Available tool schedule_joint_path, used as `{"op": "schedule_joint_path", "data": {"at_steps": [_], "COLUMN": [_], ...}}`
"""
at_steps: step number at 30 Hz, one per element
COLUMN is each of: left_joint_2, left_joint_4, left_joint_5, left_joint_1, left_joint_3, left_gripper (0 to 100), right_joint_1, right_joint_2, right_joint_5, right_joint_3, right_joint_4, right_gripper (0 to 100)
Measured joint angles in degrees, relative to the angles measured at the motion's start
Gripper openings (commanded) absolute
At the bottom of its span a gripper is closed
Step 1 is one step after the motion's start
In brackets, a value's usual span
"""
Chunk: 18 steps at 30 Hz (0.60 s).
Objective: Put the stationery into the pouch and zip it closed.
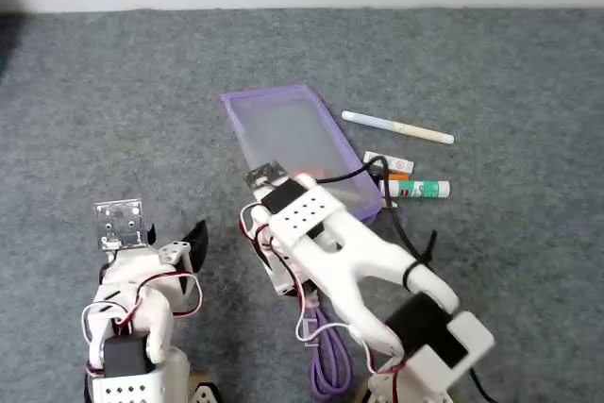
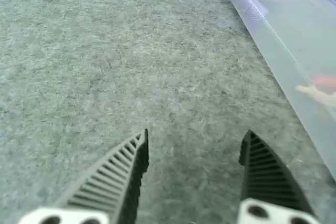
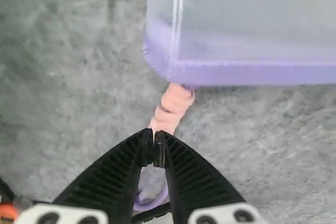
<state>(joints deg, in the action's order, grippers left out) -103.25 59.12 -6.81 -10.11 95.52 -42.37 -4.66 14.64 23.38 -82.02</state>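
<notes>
A translucent purple pouch [image 1: 283,134] lies flat at the table's middle. My right gripper [image 3: 155,139] is at its near end, shut on the peach zipper pull cord [image 3: 173,106] that hangs from the pouch's corner [image 3: 173,69]. A pale pen [image 1: 396,127], a small white stick [image 1: 389,163] and a green-and-white marker [image 1: 420,190] lie on the carpet to the right of the pouch. My left gripper [image 2: 195,145] hovers open over bare carpet to the left of the pouch [image 2: 294,51], with nothing between its fingers. Something orange [image 2: 325,82] shows through the pouch's wall.
Grey carpet [image 1: 123,92] covers the whole table. The right arm [image 1: 349,252] slants across the near right part, with a purple cable [image 1: 326,365] looping at its base. The left arm [image 1: 132,327] stands at the near left.
</notes>
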Motion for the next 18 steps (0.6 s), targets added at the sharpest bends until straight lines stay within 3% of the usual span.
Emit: {"op": "schedule_joint_path", "data": {"at_steps": [7,18], "left_joint_2": [0.00,0.00], "left_joint_4": [0.00,0.00], "left_joint_5": [0.00,0.00], "left_joint_1": [0.18,0.18], "left_joint_3": [0.00,0.00], "left_gripper": [27,27], "right_joint_1": [0.00,0.00], "right_joint_2": [-1.05,-5.80], "right_joint_5": [1.49,2.81], "right_joint_3": [-0.62,-5.71], "right_joint_4": [-0.70,-3.34], "right_gripper": [14.7,15.1]}}
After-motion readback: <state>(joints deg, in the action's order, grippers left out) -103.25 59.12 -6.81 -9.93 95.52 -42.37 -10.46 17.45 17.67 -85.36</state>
